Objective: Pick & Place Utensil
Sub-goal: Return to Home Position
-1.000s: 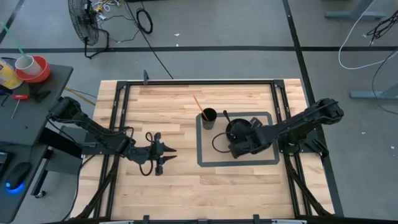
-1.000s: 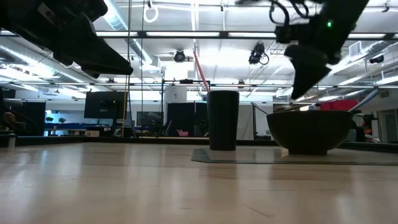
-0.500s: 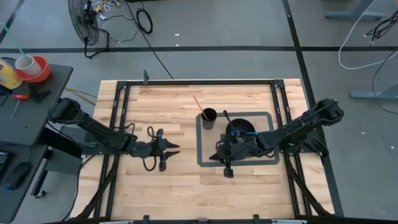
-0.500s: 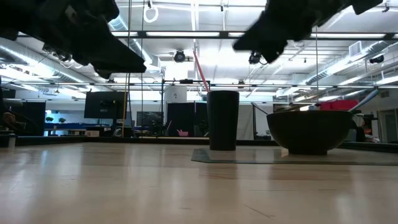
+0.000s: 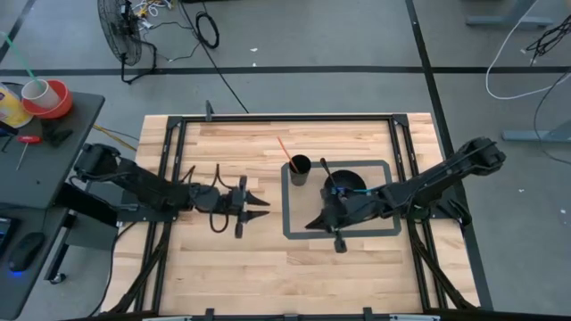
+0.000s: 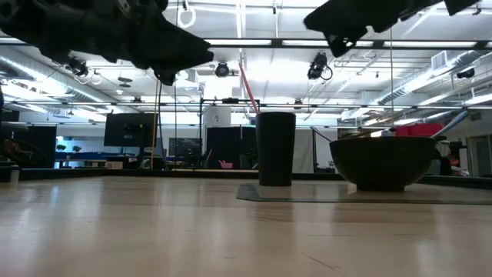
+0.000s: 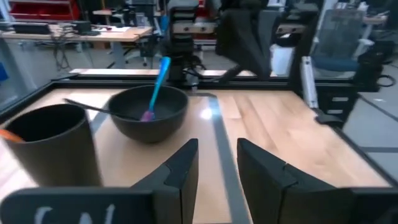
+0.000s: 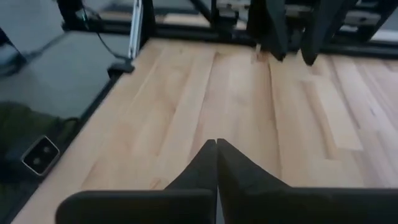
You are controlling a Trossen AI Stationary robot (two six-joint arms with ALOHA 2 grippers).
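A black bowl [image 5: 346, 185] and a black cup [image 5: 299, 167] stand on a grey-bordered mat [image 5: 287, 209]. A blue utensil [image 7: 156, 86] with a purple tip leans inside the bowl [image 7: 149, 113], beside a black spoon [image 5: 324, 166] resting on the rim. An orange stick [image 5: 283, 147] stands in the cup [image 7: 50, 144]. My left gripper [image 5: 263, 207] is open, level and pointing at the mat from its left. My right gripper [image 5: 309, 226] is shut and empty over the mat's near left part, pointing toward the left gripper. Both hang well above the table in the low view.
Black frame rails [image 5: 169, 169] run along the table's left, right and far sides. Bare wood lies left of the mat and toward the near edge [image 5: 285, 276]. In the low view the cup [image 6: 275, 148] and bowl [image 6: 382, 161] stand right of centre.
My right gripper has risen from the bowl, swung toward the table's left and near side, and turned level; the blue utensil now shows in the bowl where the arm covered it. My left gripper has travelled rightward toward the mat, staying open.
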